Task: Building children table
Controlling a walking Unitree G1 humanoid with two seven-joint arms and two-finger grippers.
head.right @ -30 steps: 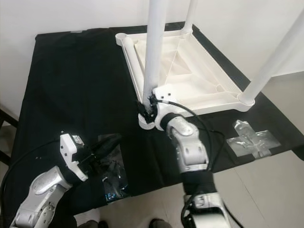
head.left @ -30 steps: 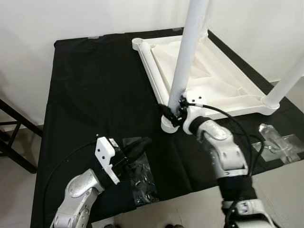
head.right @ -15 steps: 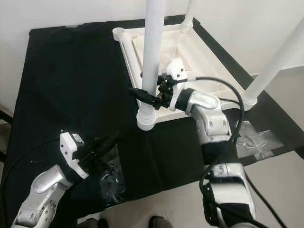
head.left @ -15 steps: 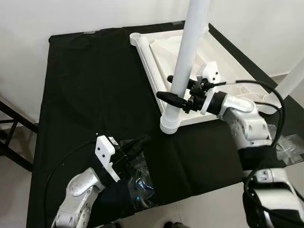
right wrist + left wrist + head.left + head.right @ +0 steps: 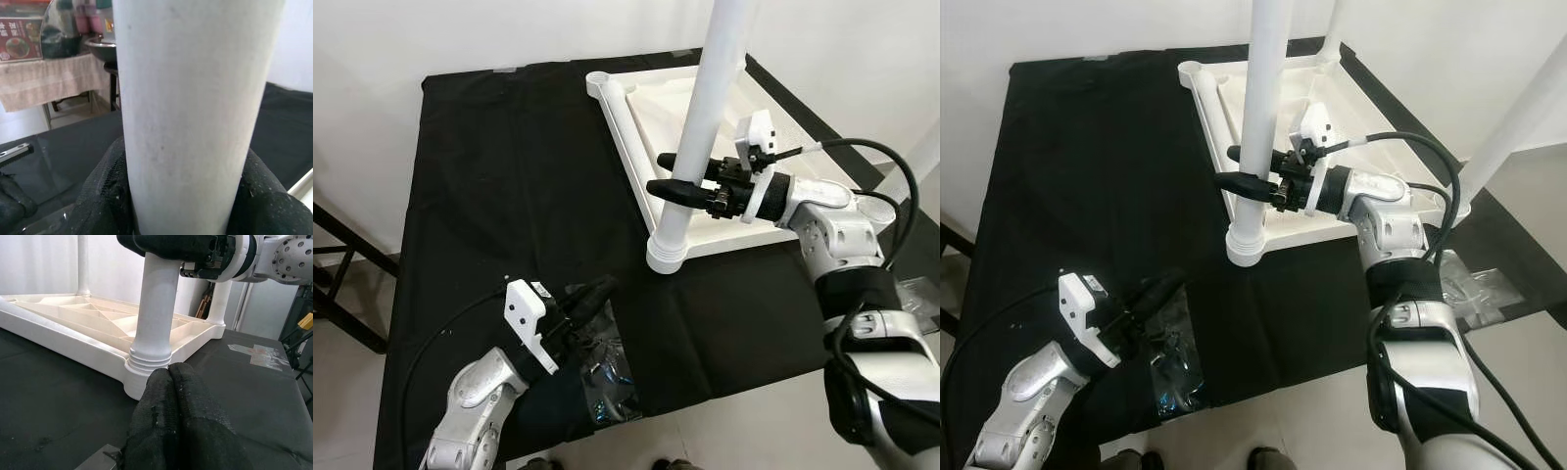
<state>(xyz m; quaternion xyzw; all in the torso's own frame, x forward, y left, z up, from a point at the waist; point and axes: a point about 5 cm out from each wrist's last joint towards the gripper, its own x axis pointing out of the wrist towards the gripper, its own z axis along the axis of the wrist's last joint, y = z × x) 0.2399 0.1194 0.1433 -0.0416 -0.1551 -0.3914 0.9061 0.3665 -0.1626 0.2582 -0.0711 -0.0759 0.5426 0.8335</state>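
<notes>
Right pincer (image 5: 672, 174), risen, clamping leg (image 5: 703, 117).

One white tabletop (image 5: 744, 186) lies upside down on one counter (image 5: 509, 176) draped in black cloth. Three white legs stand in its corners: the near leg (image 5: 700, 137) sits between the right pincer's (image 5: 668, 174) two black fingers, a far leg (image 5: 1332, 29) rises beyond that pincer, and a side leg (image 5: 1513, 117) out past its arm. One clear plastic bag (image 5: 1170, 357) lies just under the left pincer (image 5: 1160, 292). Two pincers in all.
</notes>
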